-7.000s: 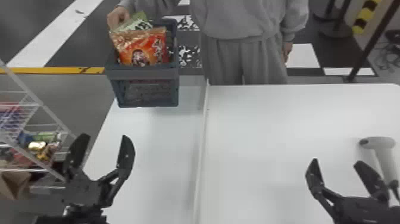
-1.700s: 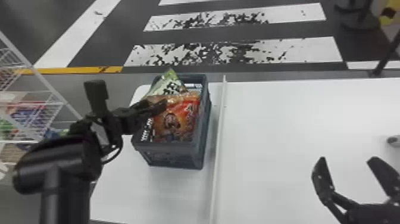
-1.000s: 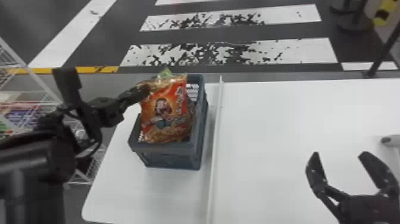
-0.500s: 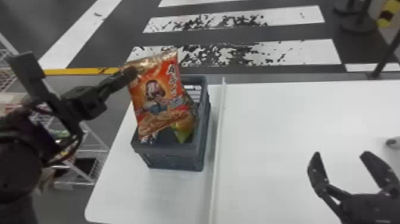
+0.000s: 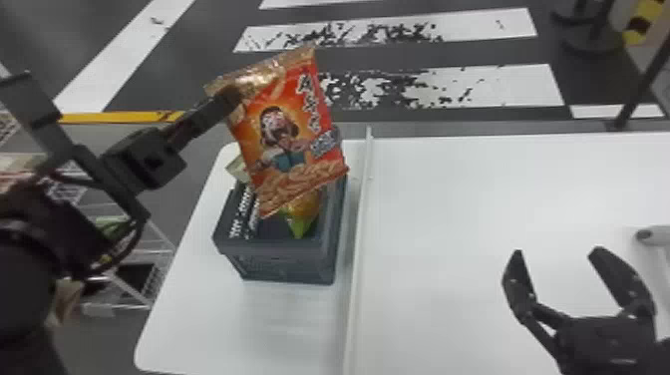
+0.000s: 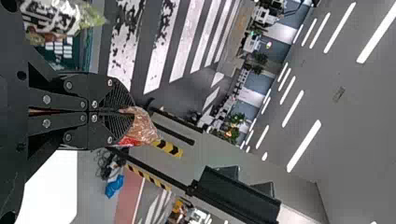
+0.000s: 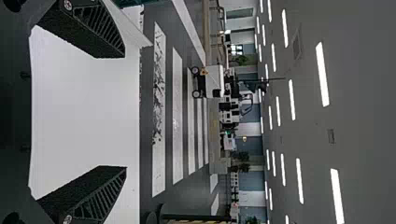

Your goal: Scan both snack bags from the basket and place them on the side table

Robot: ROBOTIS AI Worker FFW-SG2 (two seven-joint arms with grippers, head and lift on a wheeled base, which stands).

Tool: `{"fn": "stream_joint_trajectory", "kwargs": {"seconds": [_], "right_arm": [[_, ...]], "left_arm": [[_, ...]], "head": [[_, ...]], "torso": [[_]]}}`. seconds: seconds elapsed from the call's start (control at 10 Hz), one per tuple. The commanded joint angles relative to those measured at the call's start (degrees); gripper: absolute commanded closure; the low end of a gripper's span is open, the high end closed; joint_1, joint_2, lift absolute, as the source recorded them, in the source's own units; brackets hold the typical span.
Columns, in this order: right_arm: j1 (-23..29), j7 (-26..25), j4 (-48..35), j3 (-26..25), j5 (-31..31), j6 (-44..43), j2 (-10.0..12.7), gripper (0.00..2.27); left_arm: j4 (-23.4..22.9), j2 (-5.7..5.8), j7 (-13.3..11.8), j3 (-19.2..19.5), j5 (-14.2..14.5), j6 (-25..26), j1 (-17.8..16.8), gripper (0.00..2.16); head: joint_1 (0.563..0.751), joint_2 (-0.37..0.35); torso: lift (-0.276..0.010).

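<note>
My left gripper point(image 5: 232, 97) is shut on the upper left corner of the red snack bag point(image 5: 286, 134), which hangs above the basket point(image 5: 289, 264). In the left wrist view, the left gripper point(image 6: 125, 112) pinches the bag's clear, crinkled edge point(image 6: 144, 127). Partly hidden behind the red bag, the green snack bag point(image 5: 302, 219) stays inside the basket; the left wrist view has the green bag point(image 6: 60, 16) at its upper left corner. Over the right part of the table, my right gripper point(image 5: 558, 254) is open and holds nothing; in the right wrist view the gripper point(image 7: 123, 112) has its fingers wide apart.
A raised white divider point(image 5: 360, 249) runs along the white table point(image 5: 468, 209), just right of the basket. The scanner point(image 5: 650, 235) lies at the table's right edge. To the left, beyond the table, stands a wire rack point(image 5: 159, 239) with goods.
My left gripper has shut on the red bag and lifted it up out of the basket, swinging its printed front toward the head camera. The right arm has barely moved. The person has left view.
</note>
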Motion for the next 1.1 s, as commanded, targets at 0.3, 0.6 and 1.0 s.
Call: {"fn": "stream_joint_trajectory", "kwargs": {"seconds": [0.3, 0.6, 1.0], "right_arm": [[0.18, -0.46, -0.03, -0.12, 0.13, -0.16, 0.05, 0.07], [0.18, -0.63, 0.24, -0.12, 0.13, -0.34, 0.05, 0.07], [-0.26, -0.63, 0.41, -0.65, -0.4, -0.34, 0.05, 0.07]], "left_arm": [[8.57, -1.67, 0.88, -7.59, 3.78, -0.51, -1.29, 2.14], [22.1, -1.67, -0.96, -15.41, 4.31, -6.66, -1.2, 2.14], [36.08, -1.67, -0.61, -29.73, -0.35, -20.2, -2.34, 2.14]], "head": [[0.695, 0.1], [0.695, 0.024], [0.695, -0.076]], "torso": [[-0.075], [-0.075], [-0.075]]}}
